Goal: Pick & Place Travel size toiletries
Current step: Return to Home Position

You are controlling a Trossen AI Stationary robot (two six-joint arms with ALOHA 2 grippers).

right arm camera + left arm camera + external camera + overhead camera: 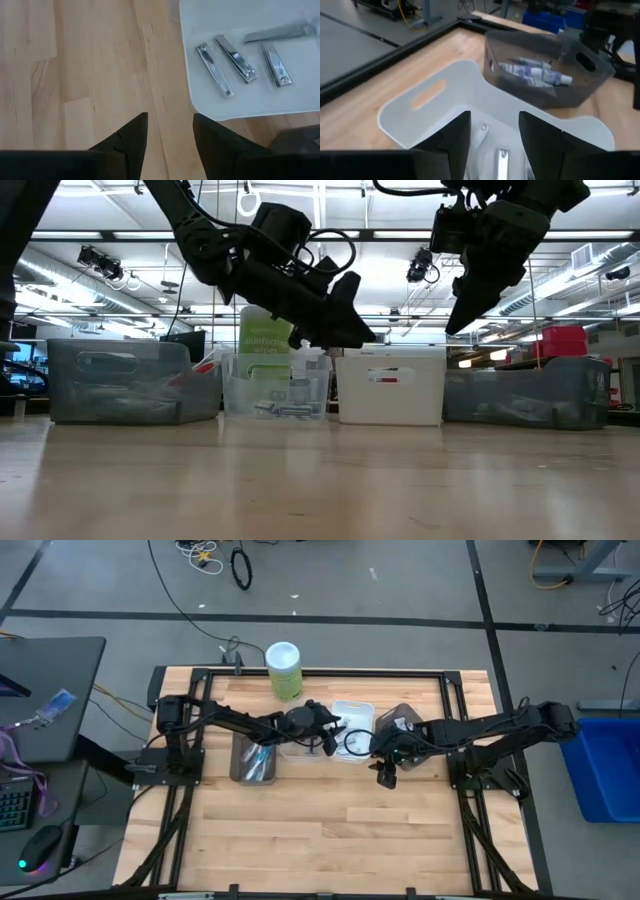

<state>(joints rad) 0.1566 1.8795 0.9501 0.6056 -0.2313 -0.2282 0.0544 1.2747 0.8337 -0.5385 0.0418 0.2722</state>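
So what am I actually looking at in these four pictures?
Two dark robot arms work at a wooden table. One picture looks straight down, one looks level across the table top, and two come from cameras on the wrists. Each arm ends in a two-finger gripper. The left gripper hangs open over a white bin; the right gripper is open over bare wood beside it. Neither holds anything. The white bin holds silver nail clippers; a grey bin next to it holds small toothpaste tubes. A green bottle stands behind the bins.

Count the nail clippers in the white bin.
3 clear nail clippers lie side by side in the white bin; a fourth silver piece may be another. More may be hidden.
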